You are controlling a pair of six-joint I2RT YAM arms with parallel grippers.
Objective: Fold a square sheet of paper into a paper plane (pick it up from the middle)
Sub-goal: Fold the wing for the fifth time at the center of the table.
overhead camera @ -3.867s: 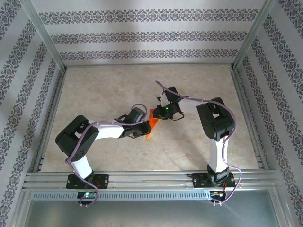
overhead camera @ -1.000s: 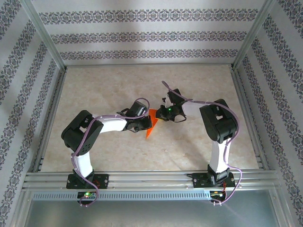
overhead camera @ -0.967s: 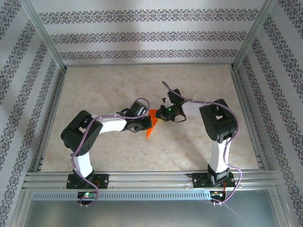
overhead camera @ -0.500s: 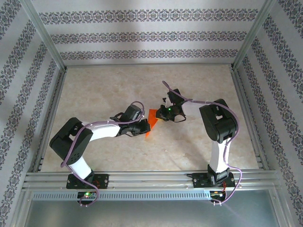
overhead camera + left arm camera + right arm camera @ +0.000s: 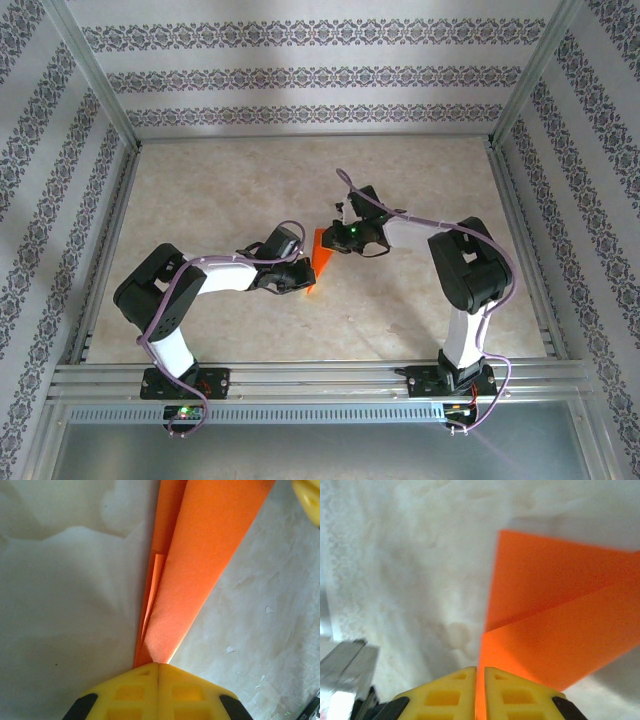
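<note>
The sheet of paper [image 5: 320,257] is thin and very light, already folded into a long layered strip, so I judge it will bend, slip or tear easily if the two tools pull apart or twist it. It keeps a crease well, but it has almost no stiffness of its own. The safest places to hold it look to be its ends and the folded edge, where several layers lie together, not a single free flap. The left tool [image 5: 158,666] has its yellow fingers pressed together, and they pinch the narrow end of the paper [image 5: 210,545]. From these fingertips the strip runs straight forward and a little to the right, on the table [image 5: 200,190]. The right tool [image 5: 480,672] is slightly open over an edge of the paper [image 5: 560,630]. Here the sheet spreads out ahead and to the right of its fingertips. So the paper lies on the table between both tools, which face each other closely.
</note>
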